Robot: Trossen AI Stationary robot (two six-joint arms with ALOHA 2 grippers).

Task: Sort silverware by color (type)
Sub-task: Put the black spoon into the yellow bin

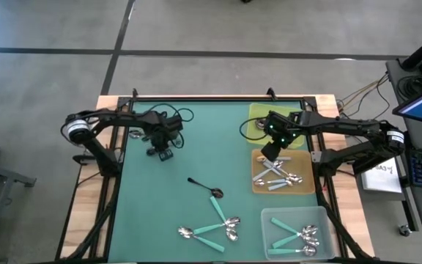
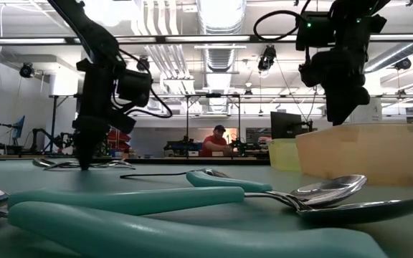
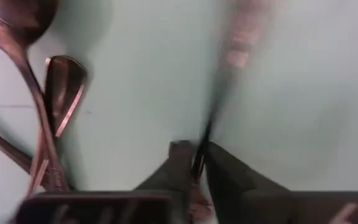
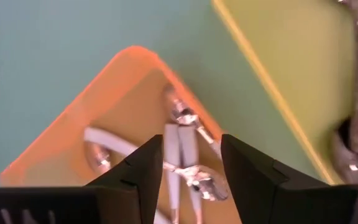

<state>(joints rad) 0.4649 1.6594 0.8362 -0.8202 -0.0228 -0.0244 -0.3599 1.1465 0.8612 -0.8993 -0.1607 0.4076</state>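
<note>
In the left wrist view we see a thin dark handle (image 3: pixel 219 93) smeared by blur, so we cannot tell its far end. The left end effector (image 3: pixel 197 163) hides the near end. Two dark spoons (image 3: pixel 39 93) beside it run off the picture's edge. In the right wrist view the yellow tray (image 4: pixel 291 68) is cut off, and the dark spoons in it (image 4: pixel 353 137) show only in part. From above, the spoons in the orange tray (image 1: pixel 261 187) are too small for us to count.
</note>
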